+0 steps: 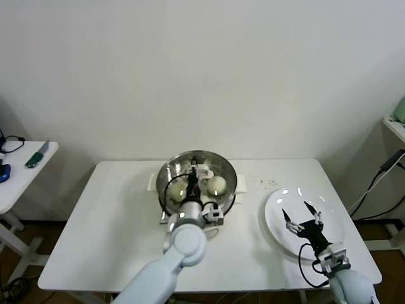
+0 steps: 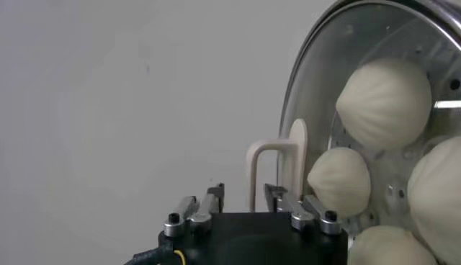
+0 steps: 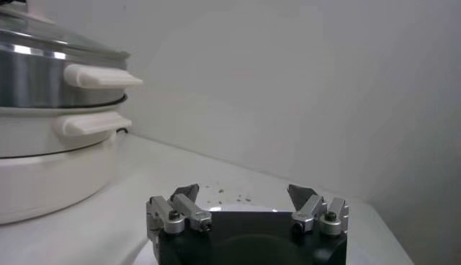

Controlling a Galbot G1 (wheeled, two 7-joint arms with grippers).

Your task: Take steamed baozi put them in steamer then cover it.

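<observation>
Resting on steamer (image 1: 166,172), cover (image 1: 223,170) closes over steamed baozi (image 2: 387,103) inside basket. Cover's cream bar handle (image 2: 277,173) stands between fingers of left gripper (image 2: 243,198); jaws parted, small gap each side, not pinching handle. Right gripper (image 1: 302,212) hovers over white plate (image 1: 276,204), well apart from steamer, jaws spread wide, holding nothing. All on white table (image 1: 114,221).

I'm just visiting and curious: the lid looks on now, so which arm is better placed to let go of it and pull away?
Left. Its claw sits at the lid handle over the steamer, fingers parted. The right claw hangs open above the plate, apart from the pot.
</observation>
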